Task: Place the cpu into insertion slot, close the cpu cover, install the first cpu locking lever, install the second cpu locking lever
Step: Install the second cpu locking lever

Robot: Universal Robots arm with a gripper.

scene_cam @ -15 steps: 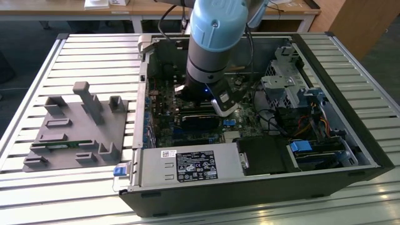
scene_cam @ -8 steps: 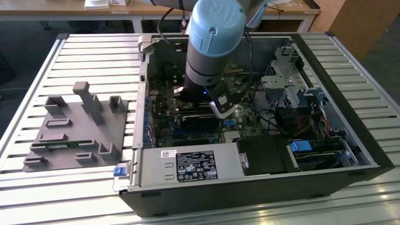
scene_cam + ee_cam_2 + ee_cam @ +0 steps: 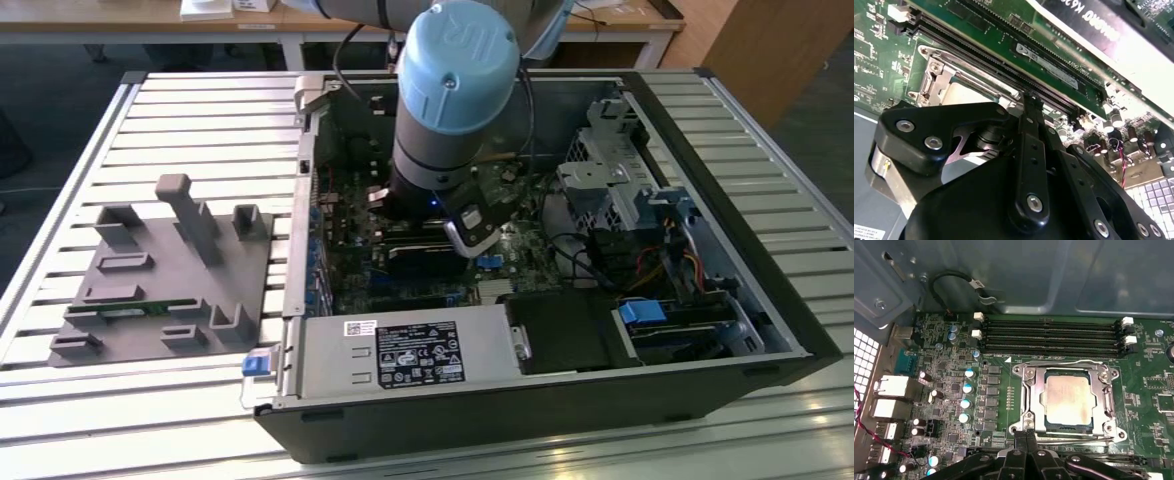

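We see the cpu under the shut cpu cover; the levers look fastened, maybe. The gripper is pinched together, holding nothing.

Green circuit board inside a grey metal case. Silvery chip seated in the square socket, metal cover lying flat around it. Four long black memory slots just beyond the socket. Black jaws pressed together, tips touching the socket's near edge beside a thin lever.
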